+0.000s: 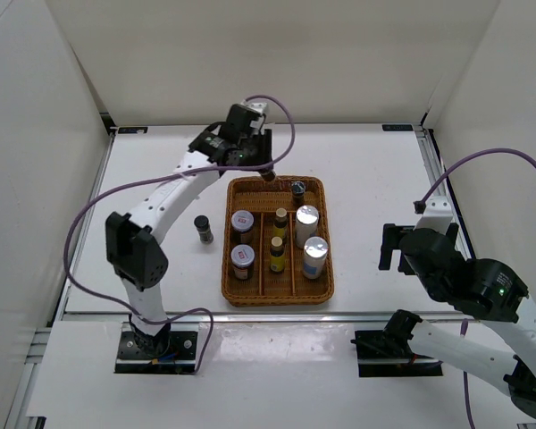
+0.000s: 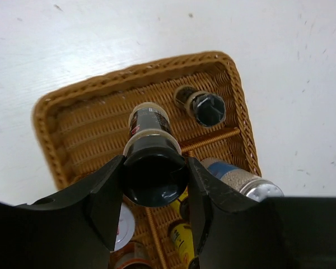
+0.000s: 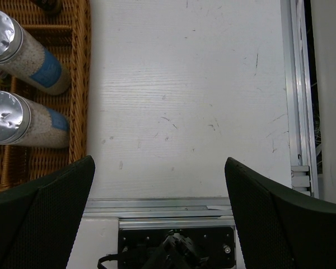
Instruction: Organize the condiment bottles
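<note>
Gripping a dark jar (image 2: 151, 134) by its black cap, the left gripper (image 2: 155, 182) is closed to a narrow width. In the left wrist view its two fingers (image 2: 107, 193) press on the cap from the left and from the right. In the top view this gripper (image 1: 266, 172) is at the upper edge of the wicker basket (image 1: 277, 298), a little above the centre of the frame, with the held jar (image 1: 268, 177) under it. The jar hangs over the upper part of the basket (image 2: 45, 112); its bottom is well clear of the wicker floor.

The second dark jar (image 1: 298, 188) is in the upper right corner of the basket, and in the left wrist view it (image 2: 204, 107) is just right of the held one. The third dark jar (image 1: 203, 229) stands on the white table (image 1: 357, 170), left of the basket and apart from it.

Inside the basket, two red-labelled jars (image 1: 242, 220) fill the left column, one above the other. Two amber bottles (image 1: 280, 222) are in the middle column, and two silvery cylinders (image 1: 307, 223) are in the right column.

The right gripper (image 1: 391, 246) is at the right side of the top view, well apart from the basket. In the right wrist view it (image 3: 158, 168) is spread wide, with only bare table between its fingers (image 3: 50, 196), and it holds nothing. The silvery cylinders (image 3: 22, 53) show at the upper left of that view, behind the basket wall (image 3: 81, 84).
</note>
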Robot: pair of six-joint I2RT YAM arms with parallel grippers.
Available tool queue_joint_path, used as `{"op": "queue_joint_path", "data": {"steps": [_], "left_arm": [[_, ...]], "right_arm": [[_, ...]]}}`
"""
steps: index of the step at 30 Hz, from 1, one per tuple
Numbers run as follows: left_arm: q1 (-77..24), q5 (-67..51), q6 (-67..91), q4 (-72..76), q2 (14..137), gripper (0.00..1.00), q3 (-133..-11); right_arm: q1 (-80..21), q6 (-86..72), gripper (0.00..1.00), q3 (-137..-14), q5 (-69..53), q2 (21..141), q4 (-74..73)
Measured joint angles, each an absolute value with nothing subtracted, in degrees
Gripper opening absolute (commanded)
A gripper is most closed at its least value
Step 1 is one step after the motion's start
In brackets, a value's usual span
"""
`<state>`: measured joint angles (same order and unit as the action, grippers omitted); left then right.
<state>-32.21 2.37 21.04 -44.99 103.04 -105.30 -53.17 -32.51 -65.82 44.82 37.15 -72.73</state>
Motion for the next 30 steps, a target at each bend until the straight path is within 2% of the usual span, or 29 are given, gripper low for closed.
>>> {"op": "queue_joint_path", "data": {"steps": [8,13,24,26,27,29,30], "left_arm": [[-35.4,2.3,21.0,-45.6,114.7,0.11,-106.7],[-35.9,2.4,21.1,-46.2,117.4,0.11,-106.7],[-36.0,2.8,21.1,-45.8,120.7,0.24,-107.7],[-36.0,2.8,21.1,-45.7,121.5,0.29,-107.8],[-36.0,2.8,21.1,-45.6,121.5,0.39,-108.0],[-36.0,3.0,21.1,-45.6,121.5,0.53,-108.2],[-36.0,3.0,21.1,-45.5,121.5,0.66,-108.2]], "right_arm": [[-53.2,-32.5,1.00,-65.8,44.8,37.1,-72.3],[-53.2,-32.5,1.00,-65.8,44.8,37.1,-72.2],[-53.2,-32.5,1.00,-65.8,44.8,37.1,-72.2],[-53.2,-32.5,1.00,-65.8,44.8,37.1,-72.2],[-53.2,-32.5,1.00,-65.8,44.8,37.1,-72.2],[-53.2,-32.5,1.00,-65.8,44.8,37.1,-72.2],[-53.2,-32.5,1.00,-65.8,44.8,37.1,-72.2]]}}
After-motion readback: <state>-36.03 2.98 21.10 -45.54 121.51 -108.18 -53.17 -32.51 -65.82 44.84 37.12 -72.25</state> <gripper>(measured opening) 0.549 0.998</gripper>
